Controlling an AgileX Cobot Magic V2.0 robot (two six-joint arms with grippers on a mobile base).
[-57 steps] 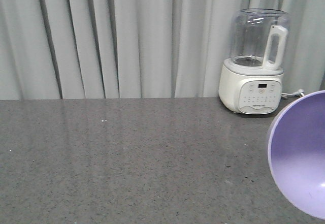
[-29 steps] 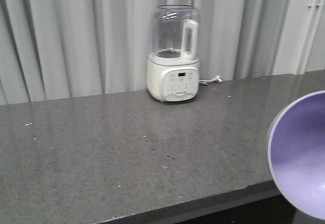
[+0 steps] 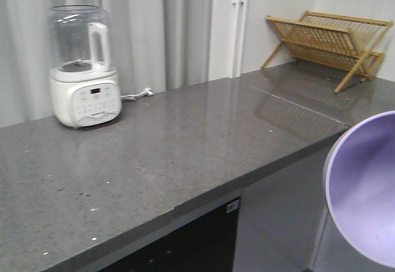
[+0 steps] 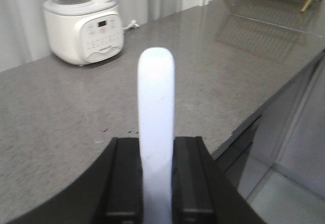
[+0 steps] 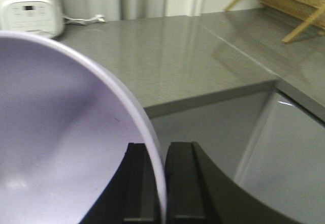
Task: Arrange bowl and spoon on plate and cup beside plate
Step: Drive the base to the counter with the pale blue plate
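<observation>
The grey speckled table (image 3: 154, 155) fills most of the front view, its edge running up to the right with dark cabinet fronts below. A wooden dish rack (image 3: 333, 41) stands on the far right stretch, and a white kitchen appliance with a clear jug (image 3: 83, 74) sits near the curtain on the left. Neither the plate nor the cup shows in any view, so where things must go cannot be judged from here.

The bowl (image 3: 364, 192) is off the table, carried on edge at the right of the front view. It is smooth, plain and lavender, with a thin rim and a paler sheen inside. The right end effector (image 5: 156, 155) is closed narrow on that rim alone, one finger inside the wall and one outside.

The spoon (image 4: 156, 107) is pale blue-white and flat, with a rounded tip. It stands up out of the left end effector (image 4: 156, 150), whose fingers are clamped on its lower part; the gripped end is hidden.

The likely trouble is slip — the bowl's slick wall is pinched at one small spot, so a jolt could swing it or drop it. The smooth, thin spoon could also twist in its narrow hold and land askew.
</observation>
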